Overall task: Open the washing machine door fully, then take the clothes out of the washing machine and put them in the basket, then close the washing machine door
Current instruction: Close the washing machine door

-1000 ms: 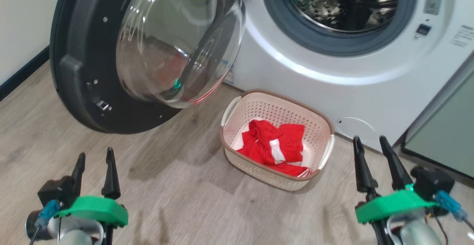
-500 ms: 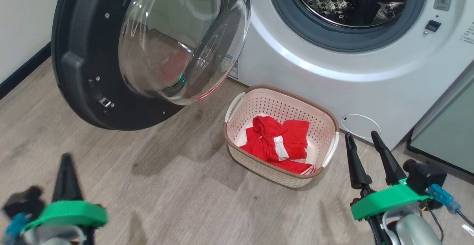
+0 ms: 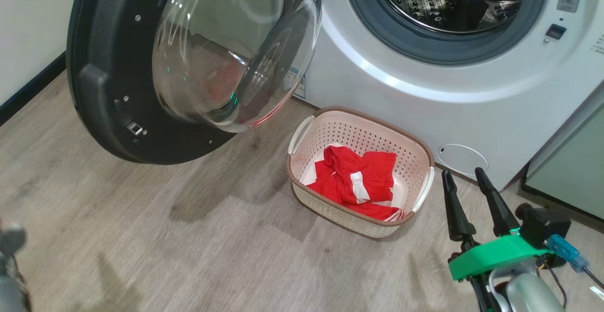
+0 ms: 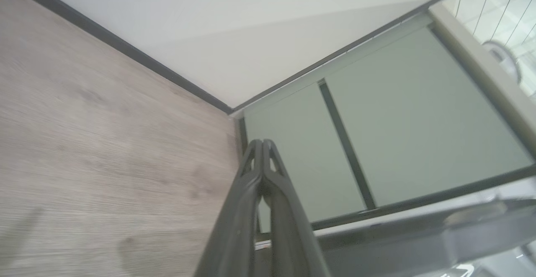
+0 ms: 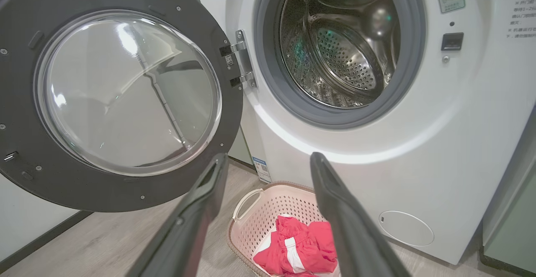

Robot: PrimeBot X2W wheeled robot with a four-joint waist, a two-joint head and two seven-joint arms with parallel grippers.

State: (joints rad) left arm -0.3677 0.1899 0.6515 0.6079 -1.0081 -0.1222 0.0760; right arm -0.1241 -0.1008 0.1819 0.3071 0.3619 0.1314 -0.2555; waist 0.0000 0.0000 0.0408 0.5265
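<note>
Two long dark fingers of the right gripper (image 3: 462, 174) stand well apart at the lower right of the head view, holding nothing, tips pointing up toward the washing machine (image 3: 424, 109). The left gripper (image 4: 262, 143) has its fingers pressed flat together with nothing between them. It is aimed at pale green cabinet doors (image 4: 398, 122), where the floor (image 4: 104, 143) meets a wall (image 4: 251, 29). In the head view a grey blur sits at the lower-left edge, too smeared to make out.

Just beyond the right gripper, the basket (image 3: 330, 137) sits upright on the wood floor in front of the machine. Its long side runs along the machine's front, with a white handle at each end. The clothes (image 3: 354, 180) lie crumpled inside it, bright red with a white strip.

The washing machine door (image 3: 94, 90) hangs wide open to the left, its clear bowl window bulging from a black rim and its top cut off. The steel drum (image 3: 448, 0) is cropped by the head view's top edge.
</note>
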